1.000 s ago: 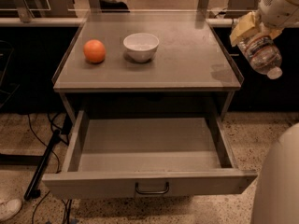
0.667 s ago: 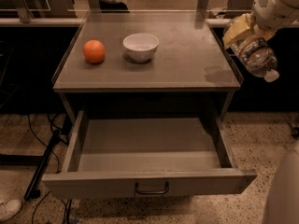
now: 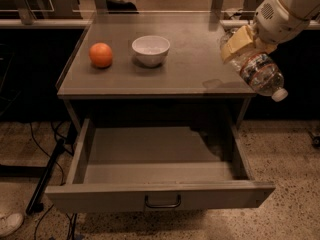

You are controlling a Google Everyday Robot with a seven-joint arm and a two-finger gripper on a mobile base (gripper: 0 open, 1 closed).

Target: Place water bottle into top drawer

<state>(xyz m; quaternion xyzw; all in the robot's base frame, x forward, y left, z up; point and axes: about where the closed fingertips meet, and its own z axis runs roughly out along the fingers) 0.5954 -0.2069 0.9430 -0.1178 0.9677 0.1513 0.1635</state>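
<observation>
shifted left above the table (image 3: 190, 64) edge, my gripper (image 3: 240, 44) clamps the water bottle (image 3: 260, 75). top drawer (image 3: 150, 151) stands open; placing remains.

You are seeing a pale yellow pincer (image 3: 239, 46) hanging at the right edge of the grey counter (image 3: 200, 64), gripping the clear, crinkled water bottle (image 3: 260, 74), whose white cap is pointing away from it. Well to the pincer's left, a white bowl (image 3: 150, 50) and an orange fruit (image 3: 101, 55) are sitting. Below the pincer, the grey top drawer (image 3: 150, 198) is showing a dark handle, above a speckled beige floor (image 3: 295, 149).
</observation>
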